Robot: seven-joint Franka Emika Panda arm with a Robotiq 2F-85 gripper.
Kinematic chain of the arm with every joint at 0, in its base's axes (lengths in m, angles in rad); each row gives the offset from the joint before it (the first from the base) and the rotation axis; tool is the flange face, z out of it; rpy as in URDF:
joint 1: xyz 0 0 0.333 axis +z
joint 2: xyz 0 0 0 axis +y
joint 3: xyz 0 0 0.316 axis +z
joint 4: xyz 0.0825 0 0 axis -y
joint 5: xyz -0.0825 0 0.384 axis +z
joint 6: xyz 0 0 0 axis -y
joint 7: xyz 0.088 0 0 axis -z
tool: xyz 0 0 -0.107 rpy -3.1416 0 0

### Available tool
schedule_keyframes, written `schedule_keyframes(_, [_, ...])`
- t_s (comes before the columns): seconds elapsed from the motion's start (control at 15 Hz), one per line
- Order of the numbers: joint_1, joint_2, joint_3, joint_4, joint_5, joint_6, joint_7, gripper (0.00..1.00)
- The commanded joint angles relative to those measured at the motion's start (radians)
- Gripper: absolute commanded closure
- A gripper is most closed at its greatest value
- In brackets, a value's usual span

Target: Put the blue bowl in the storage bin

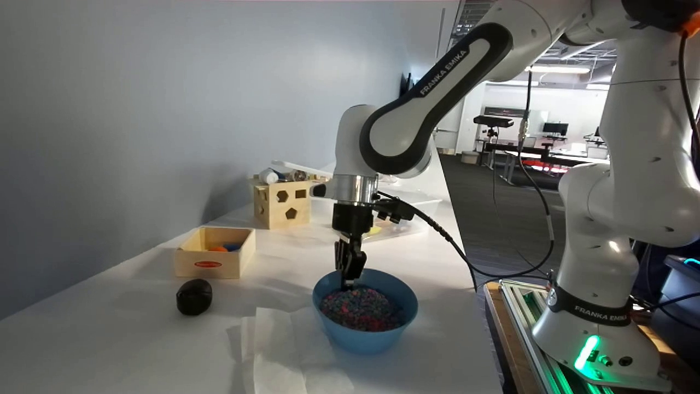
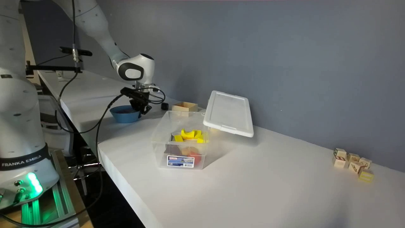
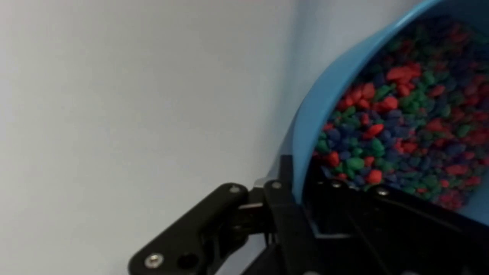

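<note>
The round blue bowl point(image 1: 365, 340) holds small red, green and dark blue pebbles. It also shows in an exterior view point(image 2: 124, 118) and in the wrist view point(image 3: 324, 89). My gripper point(image 1: 348, 282) points down at the bowl's edge. In the wrist view the gripper point(image 3: 299, 179) has one finger outside and one inside the rim, both close against the wall, so it is shut on the rim. The bowl is not lifted. The clear storage bin point(image 2: 159, 155) stands apart from the bowl, with yellow blocks and other pieces in it; the arm partly covers it in an exterior view point(image 1: 424, 205).
A white lid point(image 2: 229, 114) lies tilted beside the bin, on top of the wooden cube with holes point(image 1: 283, 207). A wooden tray point(image 1: 210, 265), a dark ball point(image 1: 194, 297) and a paper towel point(image 1: 278, 350) lie near the bowl. Small blocks point(image 2: 354, 164) lie by the wall.
</note>
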Motion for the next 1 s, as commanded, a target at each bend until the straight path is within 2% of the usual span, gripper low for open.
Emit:
schedule_keyframes(0.0, [-0.044,-0.038,0.010,-0.008,-0.017,-0.027,0.015,0.97])
schedule_keyframes(0.2, [-0.080,-0.110,-0.012,-0.047,0.018,-0.053,-0.018,0.97])
schedule_keyframes(0.47, [-0.126,-0.180,-0.071,-0.054,0.059,-0.142,-0.058,0.97])
schedule_keyframes(0.93, [-0.129,-0.226,-0.142,-0.039,0.076,-0.234,-0.075,0.97])
